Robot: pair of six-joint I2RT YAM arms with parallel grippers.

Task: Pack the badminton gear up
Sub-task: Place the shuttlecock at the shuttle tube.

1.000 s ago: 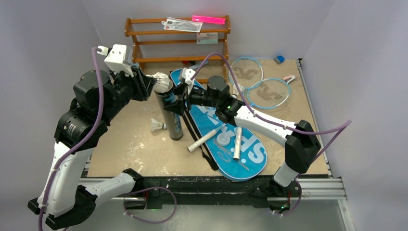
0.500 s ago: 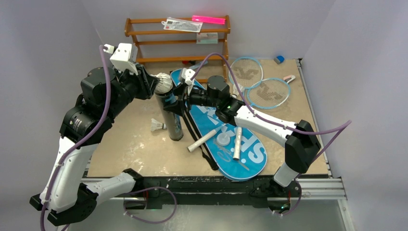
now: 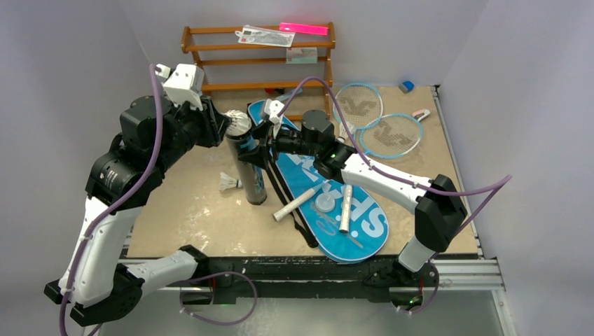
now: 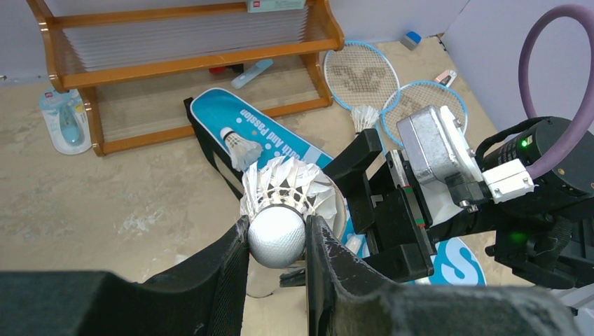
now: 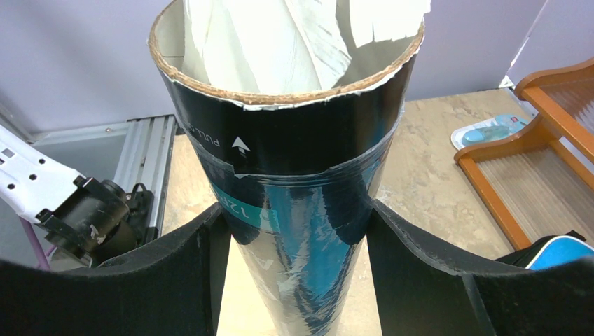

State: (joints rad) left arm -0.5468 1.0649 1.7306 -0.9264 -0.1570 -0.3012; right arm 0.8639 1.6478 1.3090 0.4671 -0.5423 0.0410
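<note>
Sandy tabletop (image 3: 182,210), loading stage: right gripper (image 5: 294,234) clamps the upright black tube (image 5: 280,147), left gripper (image 4: 277,238) pinches a shuttlecock (image 4: 287,183) by its cork at the mouth, so the next move likely calls for a straight lowering, then release.

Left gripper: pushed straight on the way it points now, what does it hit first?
The left gripper would likely push its shuttlecock sideways against the black tube's rim; the right gripper clamps the tube just beyond. Depth unclear.
</note>
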